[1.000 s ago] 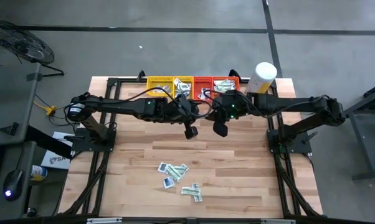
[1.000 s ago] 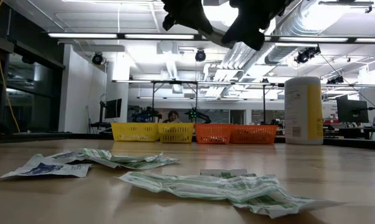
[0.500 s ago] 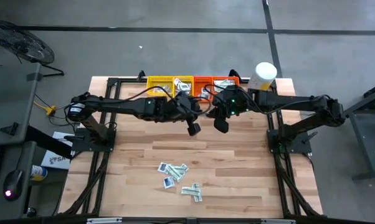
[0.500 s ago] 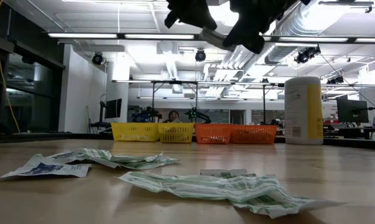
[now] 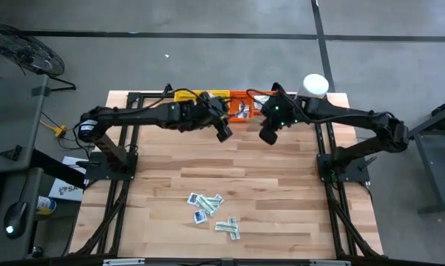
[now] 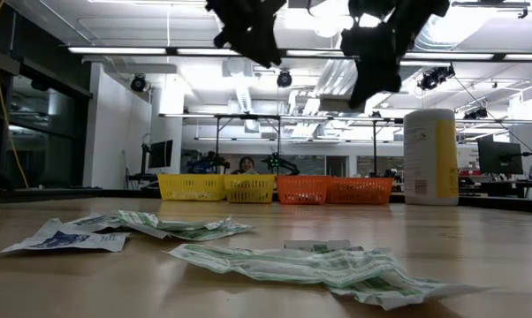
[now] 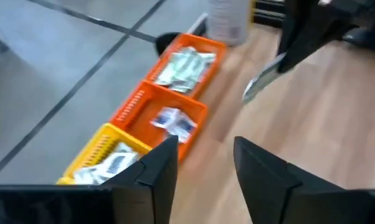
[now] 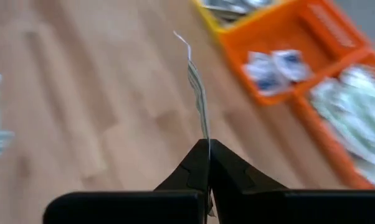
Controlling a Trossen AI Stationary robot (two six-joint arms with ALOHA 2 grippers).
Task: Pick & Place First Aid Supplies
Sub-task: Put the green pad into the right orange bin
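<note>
Pinching a thin packet [image 8: 199,102] edge-on, the right jaws [image 8: 207,163] are clamped on its near end, so its long axis runs straight out ahead of the fingertips. From these jaws the orange trays [image 8: 303,59] lie ahead and off to one side, just past the packet's free tip; judging by that, the drop calls for a short swing across the tray wall before letting go. The left jaws [image 7: 203,163] stand apart and empty, with the tray row [image 7: 156,109] just ahead of them. The right arm carries the load and is nearer the orange end. More packets [image 5: 211,210] lie on the worktop [image 5: 282,199], well behind both jaws.
</note>
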